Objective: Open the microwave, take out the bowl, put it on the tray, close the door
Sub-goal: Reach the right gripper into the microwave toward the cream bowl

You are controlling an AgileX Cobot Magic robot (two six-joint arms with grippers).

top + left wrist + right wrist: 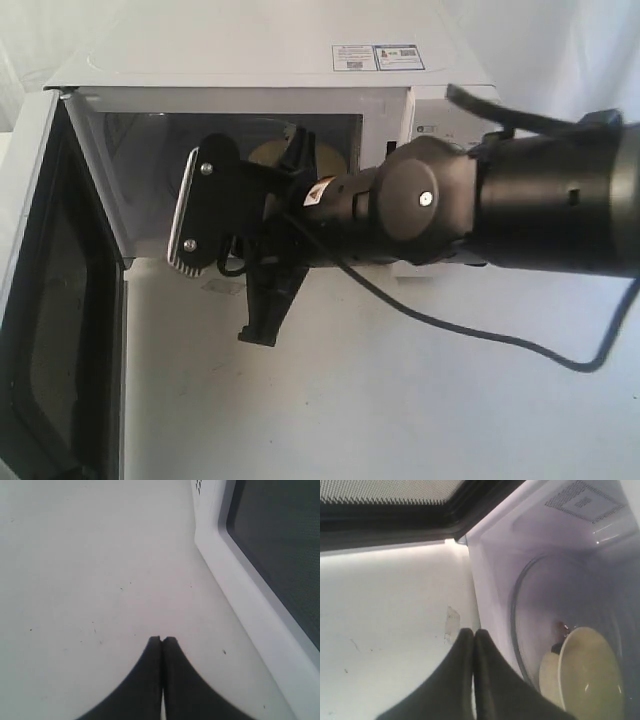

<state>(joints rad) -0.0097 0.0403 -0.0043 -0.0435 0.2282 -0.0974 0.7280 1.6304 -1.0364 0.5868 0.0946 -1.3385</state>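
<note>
The right gripper (473,633), jaws pressed together and empty, sits at the mouth of the microwave (250,50), whose door (55,330) stands wide open. Inside, the cream bowl (592,675) rests on the glass turntable (530,600). The left gripper (162,641), likewise closed on nothing, hangs beside that door.

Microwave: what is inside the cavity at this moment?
The cream bowl sits on the glass turntable inside the open microwave. In the exterior view the right arm covers most of the bowl and the cavity floor.
</note>
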